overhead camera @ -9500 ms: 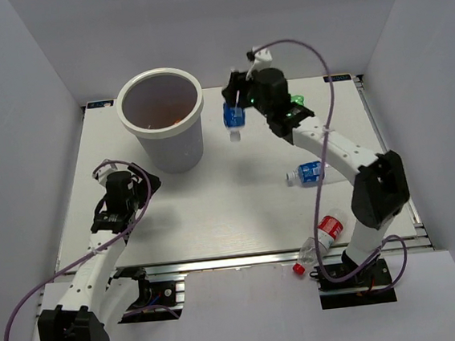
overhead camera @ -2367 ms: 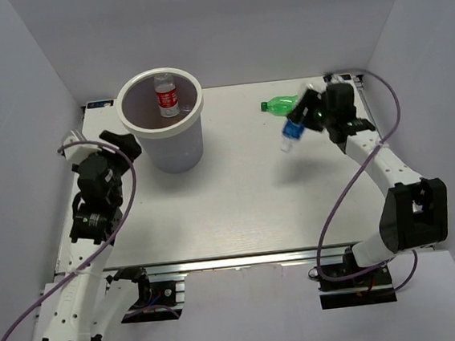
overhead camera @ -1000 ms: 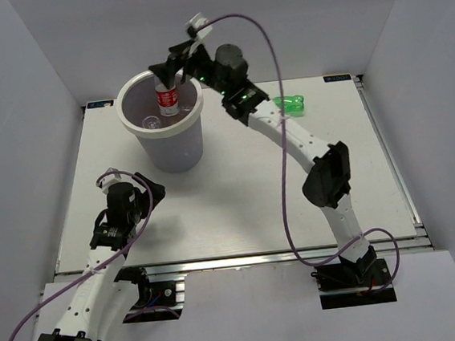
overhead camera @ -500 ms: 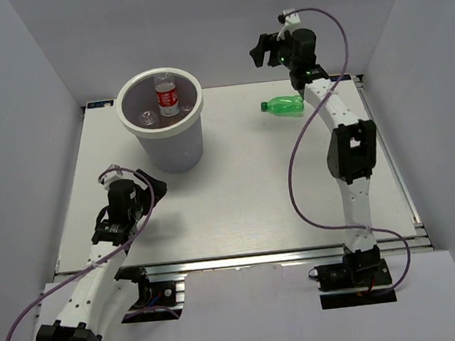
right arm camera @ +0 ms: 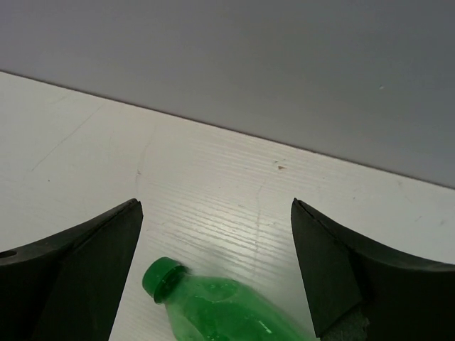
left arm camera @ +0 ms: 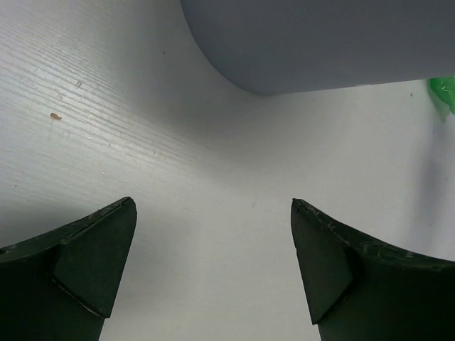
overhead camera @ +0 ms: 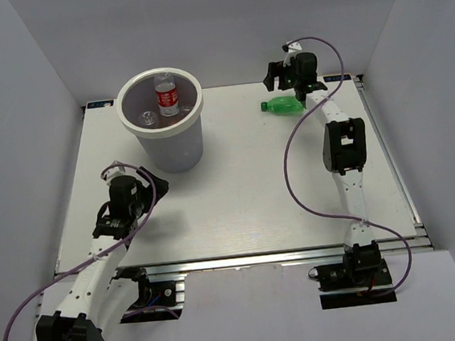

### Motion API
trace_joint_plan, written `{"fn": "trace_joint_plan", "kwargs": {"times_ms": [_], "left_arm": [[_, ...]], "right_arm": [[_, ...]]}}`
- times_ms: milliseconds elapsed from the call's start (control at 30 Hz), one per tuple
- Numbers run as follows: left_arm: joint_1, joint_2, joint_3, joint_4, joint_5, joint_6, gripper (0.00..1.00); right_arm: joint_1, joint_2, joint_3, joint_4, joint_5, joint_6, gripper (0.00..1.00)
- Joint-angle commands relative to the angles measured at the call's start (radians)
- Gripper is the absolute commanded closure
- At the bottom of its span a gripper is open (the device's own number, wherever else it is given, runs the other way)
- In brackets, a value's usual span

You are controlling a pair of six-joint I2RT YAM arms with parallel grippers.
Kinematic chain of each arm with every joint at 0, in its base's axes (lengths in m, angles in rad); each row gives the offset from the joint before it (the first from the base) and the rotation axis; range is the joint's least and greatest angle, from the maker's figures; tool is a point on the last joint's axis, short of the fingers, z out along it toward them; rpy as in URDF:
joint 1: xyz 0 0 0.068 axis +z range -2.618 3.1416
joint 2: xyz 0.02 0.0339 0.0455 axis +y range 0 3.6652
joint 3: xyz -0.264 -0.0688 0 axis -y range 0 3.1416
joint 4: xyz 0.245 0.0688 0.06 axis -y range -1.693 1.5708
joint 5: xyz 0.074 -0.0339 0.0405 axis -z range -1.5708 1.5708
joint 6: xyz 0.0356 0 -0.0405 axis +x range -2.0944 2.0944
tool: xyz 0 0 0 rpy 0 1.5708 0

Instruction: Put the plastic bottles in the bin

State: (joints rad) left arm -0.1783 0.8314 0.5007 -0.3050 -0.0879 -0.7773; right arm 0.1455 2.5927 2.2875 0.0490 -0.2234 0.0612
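The bin (overhead camera: pixel 133 126), a large white bucket, stands at the back left. A clear bottle with a red label (overhead camera: pixel 166 96) stands upright inside it, with another clear bottle (overhead camera: pixel 148 120) beside it. A green bottle (overhead camera: pixel 284 105) lies on its side at the back right, cap to the left. My right gripper (overhead camera: pixel 276 77) hovers open just behind and above it; in the right wrist view the green bottle (right arm camera: pixel 213 307) lies below the open right gripper (right arm camera: pixel 215 206), untouched. My left gripper (overhead camera: pixel 149 180) rests open and empty in front of the bin, whose wall (left arm camera: pixel 320 42) fills the top of its view.
The white back wall (right arm camera: pixel 227 64) rises close behind the right gripper. The table's back edge (overhead camera: pixel 227 87) runs just behind the green bottle. A sliver of green bottle (left arm camera: pixel 444 89) shows at the right edge of the left wrist view.
A second ago the right gripper was over the bin; it has swung to the back right and come down towards the green bottle. The left arm shifted slightly.
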Motion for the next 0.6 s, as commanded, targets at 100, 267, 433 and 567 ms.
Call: {"fn": "trace_joint_plan", "kwargs": {"times_ms": [100,267,433,567], "left_arm": [[0.0,0.037,0.036,0.044,0.039,0.016,0.02],[-0.001,0.051,0.019,0.112,0.121,0.021,0.02],[-0.001,0.08,0.016,0.176,0.182,0.016,0.02],[-0.001,0.089,0.027,0.159,0.177,0.029,0.02]], "right_arm": [[-0.026,-0.057,0.0,-0.139,-0.206,-0.164,0.11],[-0.027,-0.075,0.0,-0.32,-0.177,-0.339,0.11],[-0.027,-0.082,-0.016,-0.411,-0.217,-0.425,0.11],[-0.026,-0.127,-0.083,-0.449,-0.275,-0.458,0.11]]}}
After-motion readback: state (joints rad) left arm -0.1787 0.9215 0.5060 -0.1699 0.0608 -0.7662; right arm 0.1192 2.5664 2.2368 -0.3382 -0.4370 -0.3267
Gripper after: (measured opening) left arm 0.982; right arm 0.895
